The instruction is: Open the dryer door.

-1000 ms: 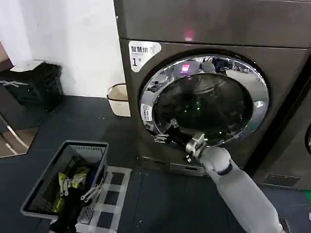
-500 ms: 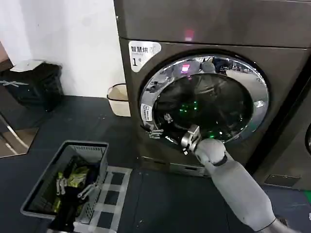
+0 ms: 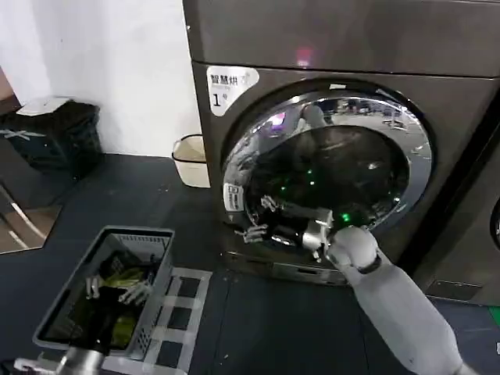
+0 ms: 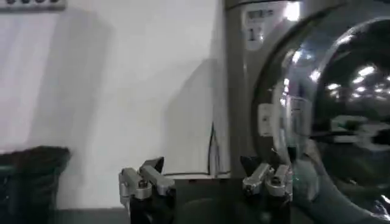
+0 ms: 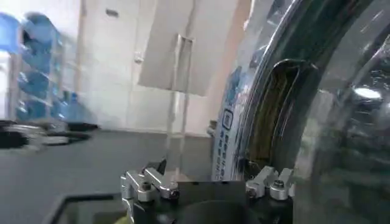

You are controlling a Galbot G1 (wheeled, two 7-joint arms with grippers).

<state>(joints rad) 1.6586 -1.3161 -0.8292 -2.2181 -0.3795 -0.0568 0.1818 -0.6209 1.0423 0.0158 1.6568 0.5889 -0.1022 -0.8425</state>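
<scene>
Dryer door (image 3: pixel 332 168) stands slightly ajar: its wide chrome rim has lifted off the front of the dryer (image 3: pixel 461 125) along the left edge, with the right edge close against the machine. The dark tinted glass in the middle throws back small green and pink lights. A white sticker (image 3: pixel 229 84) marked "1" sits on the dryer's front at the upper left of the door.

At the lower left of the chrome rim is the right gripper (image 3: pixel 293 226), reaching in from the pale arm that comes up from the bottom right of the head view. Its metal fingers (image 3: pixel 273 206) lie against the lower part of the door, near the small label on the rim; whether they are clamped on anything I cannot tell from where I stand. In the right wrist view the rim's edge (image 5: pixel 274 91) runs close past the camera.

The left gripper (image 4: pixel 206 181) hangs low and away from the machine, jaws spread wide with nothing between them. A grey laundry basket (image 3: pixel 86 289) sits on the dark floor to the left.
</scene>
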